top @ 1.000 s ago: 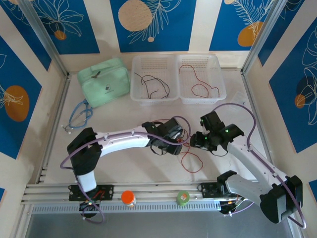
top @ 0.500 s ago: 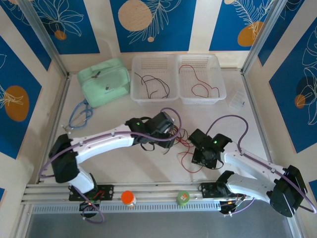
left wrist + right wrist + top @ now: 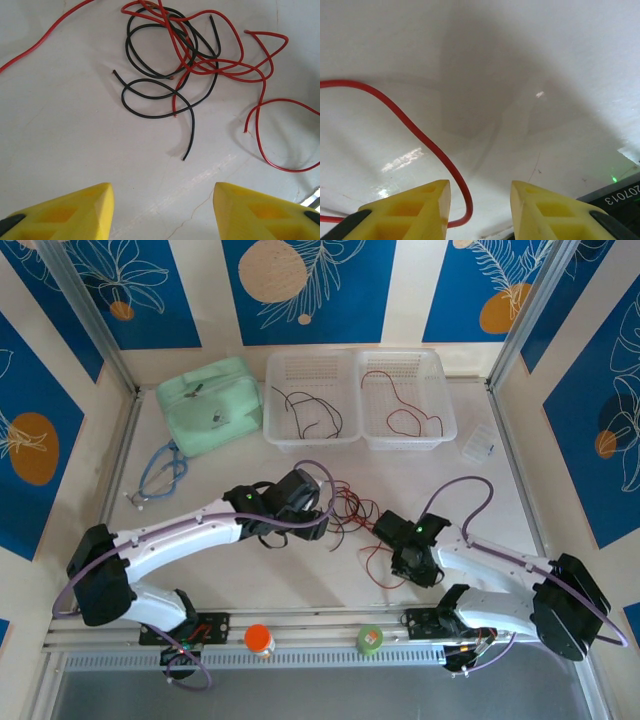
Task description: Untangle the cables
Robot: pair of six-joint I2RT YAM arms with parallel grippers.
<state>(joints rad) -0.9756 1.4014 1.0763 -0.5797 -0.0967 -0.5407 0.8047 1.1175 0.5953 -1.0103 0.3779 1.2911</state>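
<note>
Red and black cables (image 3: 187, 64), loosely tangled

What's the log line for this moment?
left claw open, empty, short of cable tangle | right claw open, red cable between jaws, ungripped | untangling unfinished

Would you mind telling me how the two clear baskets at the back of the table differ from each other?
The left basket holds black cables; the right basket holds a red cable. The left basket sits next to the mint-green pouch, the right basket near a small clear box. Both are clear, perforated, similar in size and set side by side.
</note>
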